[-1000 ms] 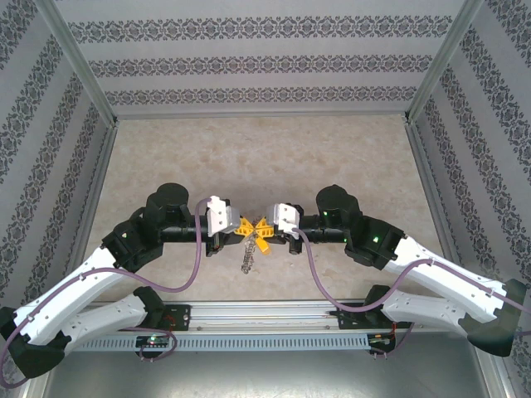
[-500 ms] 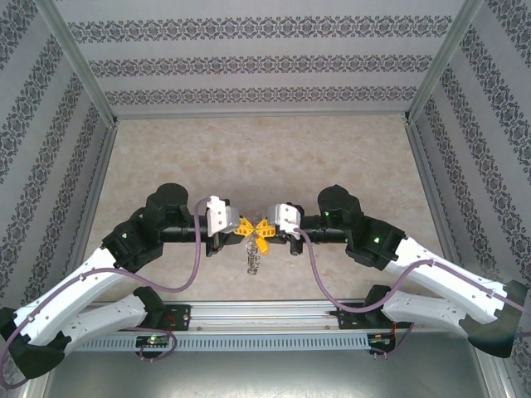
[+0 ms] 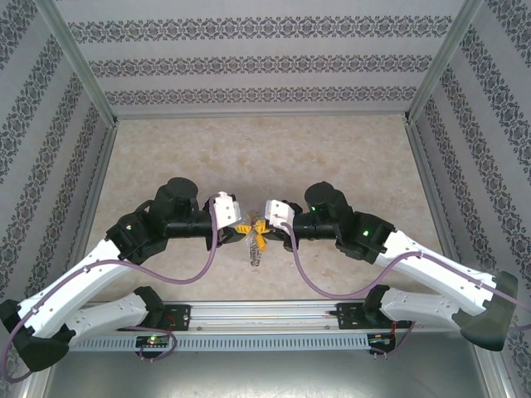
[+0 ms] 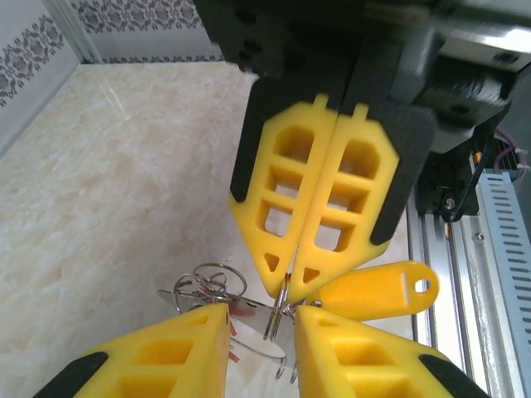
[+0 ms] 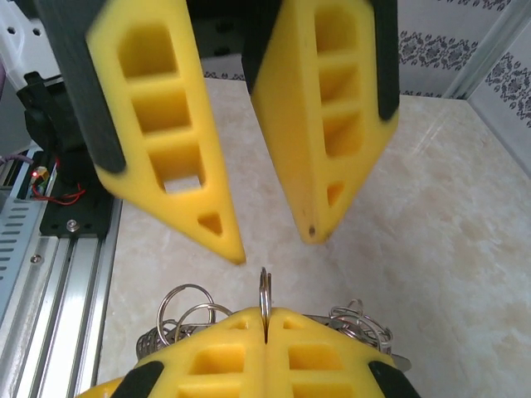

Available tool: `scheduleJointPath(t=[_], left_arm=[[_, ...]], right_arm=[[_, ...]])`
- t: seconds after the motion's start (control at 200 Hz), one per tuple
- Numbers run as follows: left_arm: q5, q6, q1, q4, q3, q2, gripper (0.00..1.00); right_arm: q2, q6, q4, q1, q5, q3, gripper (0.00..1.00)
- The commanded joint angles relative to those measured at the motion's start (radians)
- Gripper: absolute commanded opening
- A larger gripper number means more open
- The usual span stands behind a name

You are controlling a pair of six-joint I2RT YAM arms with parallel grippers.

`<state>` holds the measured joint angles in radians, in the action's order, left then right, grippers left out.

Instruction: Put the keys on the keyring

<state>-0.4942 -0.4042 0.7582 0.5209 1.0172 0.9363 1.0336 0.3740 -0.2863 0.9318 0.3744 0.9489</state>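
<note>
- Keyring [image 5: 265,286]: one ring, edge-on, is pinched at the very tips of R claw [image 4: 290,280]. Its jaws are fully shut on the ring. The other rings bunch loose just under.
- L claw [image 5: 274,245] is tip to tip w/ R, jaws part open, nothing gripped. The pinched ring lines up w/ its gap.
- Key [image 4: 373,290]: yellow, sideways, just beside R tips. Can't tell if it's threaded on the ring or only leaning there.
- Risk 1: the hold is a tip pinch on a thin edge, so any nudge may swivel the ring or pop it out.
- Risk 2: if L closes off-line it hits the ring's side, not its face, and twists it from R.
- Risk 3: if not fully threaded, the key prob. slides off when the ring tilts.
- Risk 4: the tips are v. close, so a small overshoot means a claw clash.
- If dropped, the bundle lands tangled on the worktop [image 4: 108,182] and is hard to re-grab.
</note>
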Motion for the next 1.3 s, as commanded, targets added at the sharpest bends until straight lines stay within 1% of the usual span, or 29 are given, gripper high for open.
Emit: scheduleJointPath(t=[0.0, 0.145, 0.245, 0.36, 0.44, 0.565, 0.604, 0.689, 0.904, 1.114, 1.294], left_arm=[[0.008, -0.025, 0.008, 0.025, 0.025, 0.008, 0.28], [0.02, -0.022, 0.011, 0.011, 0.02, 0.018, 0.27], [0.01, -0.023, 0.012, 0.007, 0.024, 0.028, 0.15], [0.012, -0.026, 0.015, 0.007, 0.028, 0.042, 0.12], [0.007, -0.029, 0.022, 0.003, 0.028, 0.048, 0.0], [-0.019, -0.018, 0.026, -0.03, 0.021, 0.031, 0.0], [-0.025, -0.012, 0.026, -0.042, 0.014, 0.019, 0.0], [-0.05, 0.004, 0.025, -0.067, 0.002, -0.007, 0.0], [-0.153, 0.068, 0.024, -0.162, -0.041, -0.052, 0.0], [-0.185, 0.106, 0.021, -0.223, -0.063, -0.078, 0.0], [-0.199, 0.12, 0.02, -0.245, -0.072, -0.082, 0.0]], right_arm=[[-0.002, 0.012, 0.025, -0.002, 0.015, 0.042, 0.0], [0.001, 0.012, 0.031, -0.001, 0.034, 0.039, 0.0], [0.009, 0.012, 0.028, 0.001, 0.037, 0.039, 0.0], [0.003, 0.012, 0.033, 0.003, 0.044, 0.036, 0.0], [-0.003, 0.012, 0.036, 0.002, 0.047, 0.03, 0.0], [-0.007, 0.005, 0.035, 0.002, 0.043, 0.021, 0.0], [-0.009, 0.0, 0.036, 0.002, 0.037, 0.015, 0.04], [-0.018, -0.007, 0.045, 0.002, 0.031, 0.0, 0.09], [-0.044, -0.017, 0.053, 0.001, 0.044, -0.02, 0.11], [-0.102, -0.025, 0.09, 0.001, 0.081, -0.063, 0.17], [-0.107, -0.024, 0.09, 0.001, 0.09, -0.07, 0.18]])
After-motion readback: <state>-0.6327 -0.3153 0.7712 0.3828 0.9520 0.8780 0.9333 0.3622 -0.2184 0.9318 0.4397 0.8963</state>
